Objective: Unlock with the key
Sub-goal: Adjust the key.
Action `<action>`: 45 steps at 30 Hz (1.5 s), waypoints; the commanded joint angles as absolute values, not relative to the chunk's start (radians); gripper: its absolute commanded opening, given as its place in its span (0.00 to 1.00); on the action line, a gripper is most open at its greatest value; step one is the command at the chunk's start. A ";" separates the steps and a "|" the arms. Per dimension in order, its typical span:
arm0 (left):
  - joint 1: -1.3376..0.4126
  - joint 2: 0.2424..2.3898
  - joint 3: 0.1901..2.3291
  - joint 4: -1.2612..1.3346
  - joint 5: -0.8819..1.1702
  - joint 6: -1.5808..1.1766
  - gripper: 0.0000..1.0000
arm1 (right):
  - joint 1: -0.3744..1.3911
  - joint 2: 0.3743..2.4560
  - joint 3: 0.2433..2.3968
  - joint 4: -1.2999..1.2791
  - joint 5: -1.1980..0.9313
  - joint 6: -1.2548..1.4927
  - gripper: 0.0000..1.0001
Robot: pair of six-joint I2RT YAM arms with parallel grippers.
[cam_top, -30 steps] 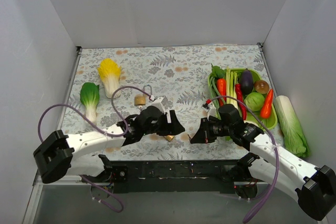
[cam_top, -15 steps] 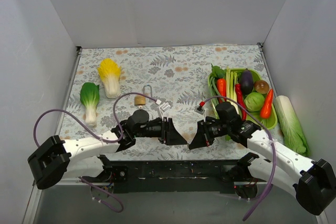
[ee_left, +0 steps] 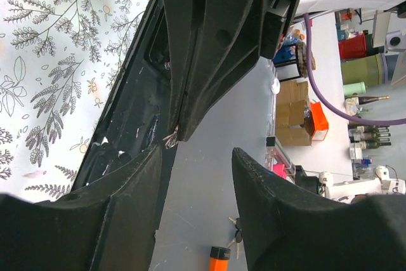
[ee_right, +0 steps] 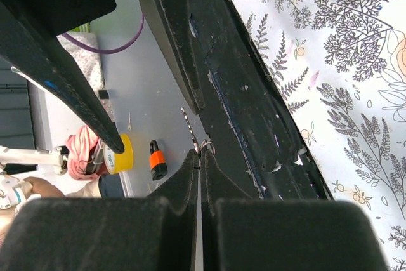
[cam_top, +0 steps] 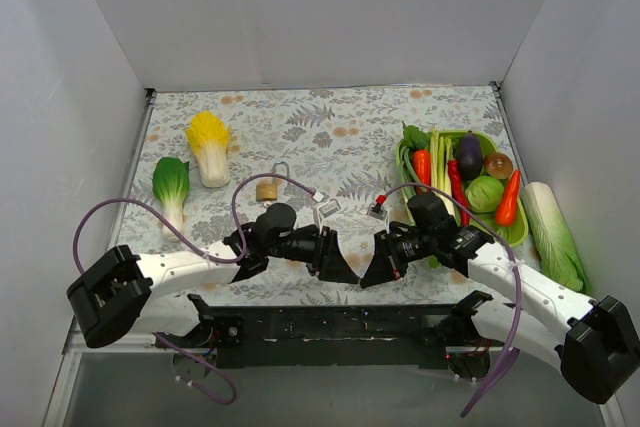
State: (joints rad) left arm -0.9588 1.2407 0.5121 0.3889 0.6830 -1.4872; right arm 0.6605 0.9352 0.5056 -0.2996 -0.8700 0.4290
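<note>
**Key Pinched at Table's Near Edge, Padlock Lies Just Behind**

Over the black rail [cam_top: 330,322] at the near edge of the table [cam_top: 340,137], the two grippers meet almost tip to tip. The right gripper [ee_right: 198,157] has its fingers pressed together on the key [ee_right: 203,148]. The key is a small metal sliver whose long axis runs in line with the fingers and points out toward the left gripper [ee_left: 196,157]. The left gripper's fingers are partly open and hold nothing.

Just beyond the left wrist, the brass padlock [cam_top: 266,190] lies flat on the leaf-patterned cloth. Its long axis runs near to far, with the shackle toward the back wall. The left arm lies between the padlock and the key. Bare cloth stretches from the padlock toward the centre and the back.

To the left of the padlock lie a bok choy [cam_top: 171,187] and a yellow-leafed cabbage [cam_top: 210,145]. Well apart on the right, a green tray [cam_top: 484,135] holds toy vegetables, and a napa cabbage [cam_top: 553,237] lies beside it along the right wall.
</note>
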 commanded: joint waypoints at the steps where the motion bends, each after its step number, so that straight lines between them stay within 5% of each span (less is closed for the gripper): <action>1: -0.957 1.261 0.561 0.376 0.718 -1.450 0.46 | 0.657 0.948 0.560 -0.308 -0.902 0.400 0.01; 11: -0.957 1.304 0.575 0.394 0.732 -1.433 0.33 | 0.663 0.965 0.568 -0.324 -0.914 0.385 0.01; 20: -0.957 1.315 0.566 0.433 0.756 -1.434 0.00 | 0.664 0.973 0.571 -0.336 -0.934 0.364 0.01; 24: -0.957 1.284 0.551 0.439 0.715 -1.439 0.00 | 0.664 0.976 0.571 -0.342 -0.925 0.353 0.02; 29: -0.957 1.174 0.499 0.393 0.511 -1.469 0.00 | 0.663 0.907 0.542 -0.257 -0.833 0.428 0.52; 32: -0.957 1.106 0.463 0.406 0.419 -1.557 0.00 | 0.663 0.821 0.462 -0.113 -0.758 0.546 0.70; 39: -0.957 1.025 0.456 0.339 0.232 -1.779 0.00 | 0.664 0.557 0.203 0.332 -0.545 0.839 0.85; 45: -0.957 0.994 0.469 0.255 0.138 -1.957 0.00 | 0.669 0.405 0.218 0.308 -0.333 0.749 0.85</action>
State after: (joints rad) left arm -0.9588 1.0241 0.4648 0.3290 0.2478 -1.8145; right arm 0.6632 0.4534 0.1795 0.1684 -0.5007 0.7631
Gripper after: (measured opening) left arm 0.012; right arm 0.851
